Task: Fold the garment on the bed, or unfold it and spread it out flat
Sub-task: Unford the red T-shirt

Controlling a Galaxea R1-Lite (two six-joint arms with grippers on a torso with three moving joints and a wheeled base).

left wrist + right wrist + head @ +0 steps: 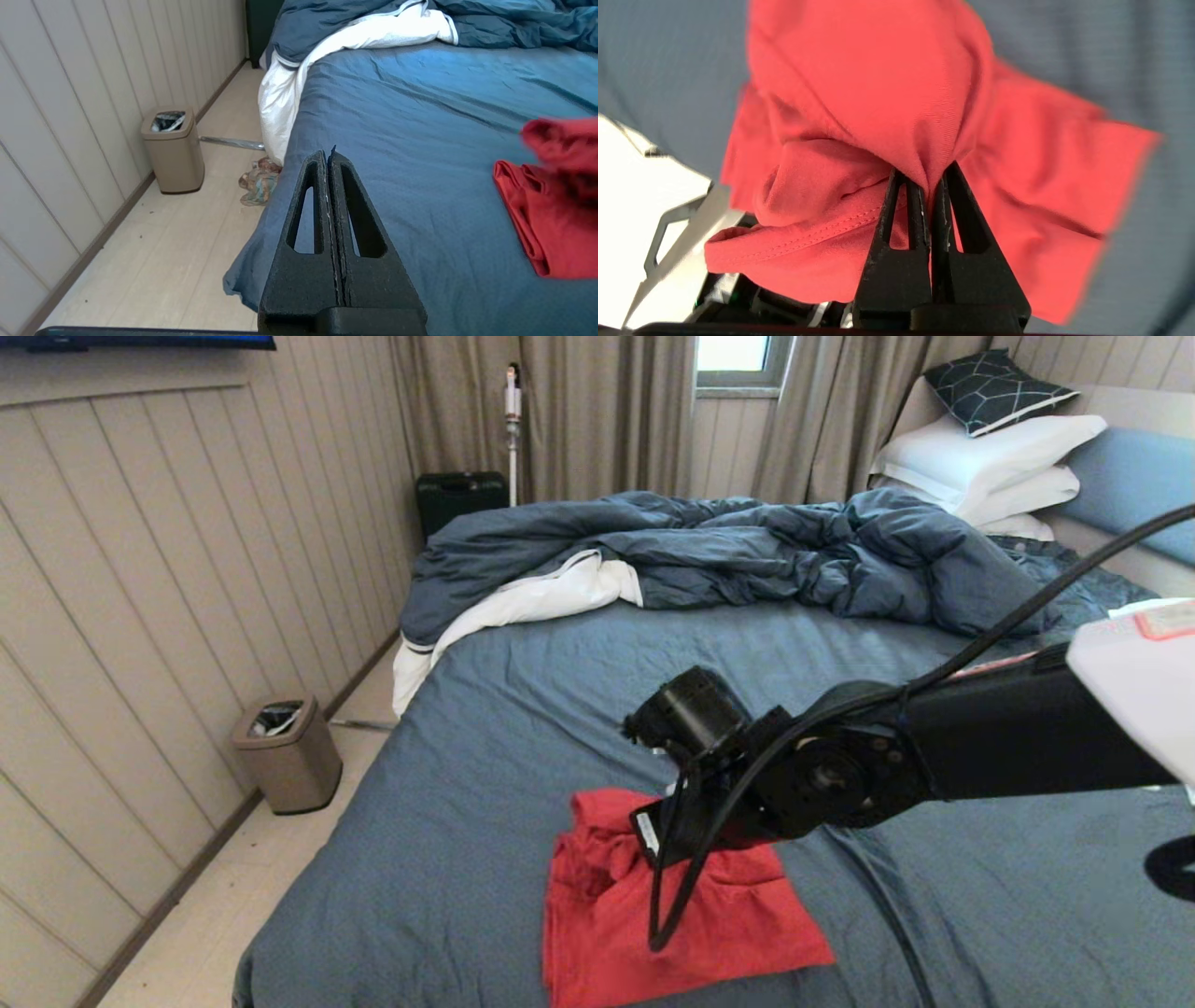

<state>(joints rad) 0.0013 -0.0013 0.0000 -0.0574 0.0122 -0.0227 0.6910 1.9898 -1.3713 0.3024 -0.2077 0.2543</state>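
1. End effector status first: right end effector (931,186) is clamped on a bunched fold of the garment (887,93), fingers pressed together with red cloth pinched between them. Head view shows the right arm (980,737) reaching in from the right, over the near part of the bed (523,709), wrist directly above the garment.
2. Bed: slate-blue sheet covers the near half; rumpled dark blue duvet (747,551) with white lining is heaped across the far half; white pillows (990,467) are stacked at the far right against the headboard.
3. Garment (653,905): red, lies folded and bunched on the sheet near the foot of the bed, left of centre. One portion is lifted off the rest by the right end effector. Lettering is not visible.
4. Left end effector (329,163): fingers closed on nothing, hovers over the bed's left edge, apart from the garment (551,219).
5. Waste bin (288,754): on the floor by the wall, left of the bed.
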